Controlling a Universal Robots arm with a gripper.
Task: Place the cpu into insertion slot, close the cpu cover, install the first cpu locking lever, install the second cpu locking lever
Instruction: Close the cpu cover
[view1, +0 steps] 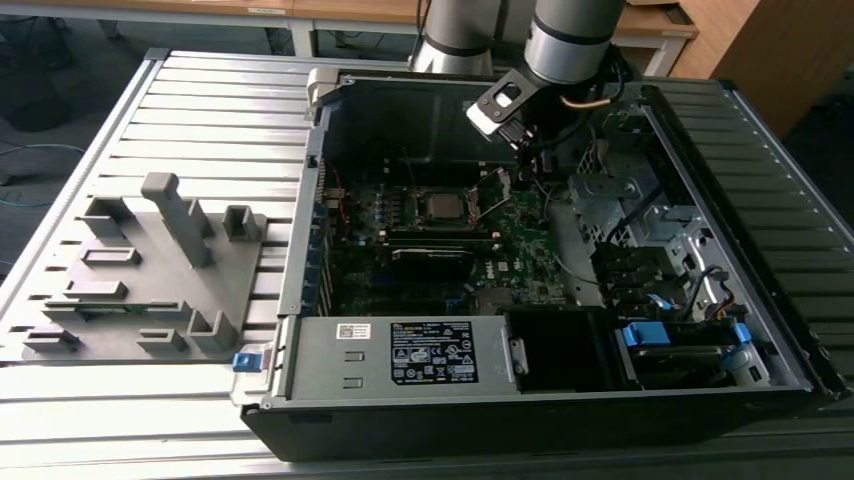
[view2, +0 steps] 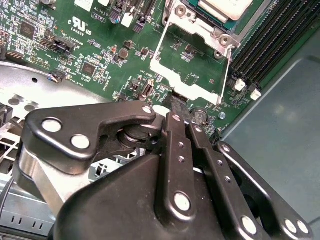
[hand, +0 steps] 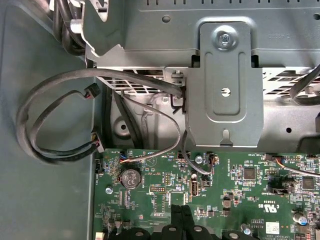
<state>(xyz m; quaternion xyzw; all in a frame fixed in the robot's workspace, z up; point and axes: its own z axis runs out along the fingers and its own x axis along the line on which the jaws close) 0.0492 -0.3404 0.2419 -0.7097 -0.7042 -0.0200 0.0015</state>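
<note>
Black jaws pressed together over a green circuit board (hand: 235, 200), round coin battery (hand: 131, 177) near them to one side, grey metal bracket (hand: 224, 100) with a screw (hand: 224, 38) well beyond, black cable loop (hand: 45, 125) farther off past the battery

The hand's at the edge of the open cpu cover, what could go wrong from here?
The hand sits at only the thin outer edge of the open cpu cover; it could slip off, letting the cover drop onto the cpu. Small parts on the board crowd that spot; a slip might strike them. Loose cables loop beside the board and might get snagged.
</note>
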